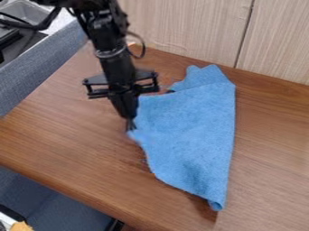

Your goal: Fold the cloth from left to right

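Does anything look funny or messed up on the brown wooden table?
Yes, the blue fabric cloth looks crooked: it's folded unevenly, with a flap poking out at the top and its bottom tip curled. I see nothing spilled.

Blue soft fabric cloth point(190, 131), partly folded over itself near its upper end, lying in a tapering, roughly triangular shape on the brown wooden desk point(72, 149), its left corner at the fingers point(130, 125) and its lower tip curled.
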Robot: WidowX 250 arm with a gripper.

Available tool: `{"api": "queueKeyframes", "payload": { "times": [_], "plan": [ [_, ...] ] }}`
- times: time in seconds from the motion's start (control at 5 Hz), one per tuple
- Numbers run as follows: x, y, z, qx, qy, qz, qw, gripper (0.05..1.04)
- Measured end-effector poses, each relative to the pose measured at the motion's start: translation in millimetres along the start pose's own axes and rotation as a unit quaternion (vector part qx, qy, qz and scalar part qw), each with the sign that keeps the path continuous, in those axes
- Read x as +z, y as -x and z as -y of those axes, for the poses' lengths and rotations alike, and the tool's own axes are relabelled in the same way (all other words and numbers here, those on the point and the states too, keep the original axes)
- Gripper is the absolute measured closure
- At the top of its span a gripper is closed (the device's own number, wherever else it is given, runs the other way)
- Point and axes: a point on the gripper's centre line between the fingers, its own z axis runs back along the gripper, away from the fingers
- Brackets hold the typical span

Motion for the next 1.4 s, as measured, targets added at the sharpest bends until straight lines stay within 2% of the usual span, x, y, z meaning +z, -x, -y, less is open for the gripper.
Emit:
{"api": "queueKeyframes", "payload": {
  "times": [0.4,0.6,1.0,1.2,1.4],
  "plan": [
    [17.7,-12.5,71.1,-0.056,0.079,0.022,0.995,1.011],
    [11.4,-16.4,108.2,-0.085,0.092,0.016,0.992,1.011],
    [-38.9,-15.8,143.6,-0.107,0.086,-0.034,0.9899,1.011],
    [-58.9,-18.6,144.0,-0.096,0.071,-0.05,0.9916,1.011],
    [-69.3,-18.7,144.2,-0.087,0.06,-0.066,0.9922,0.982]
  ]
}}
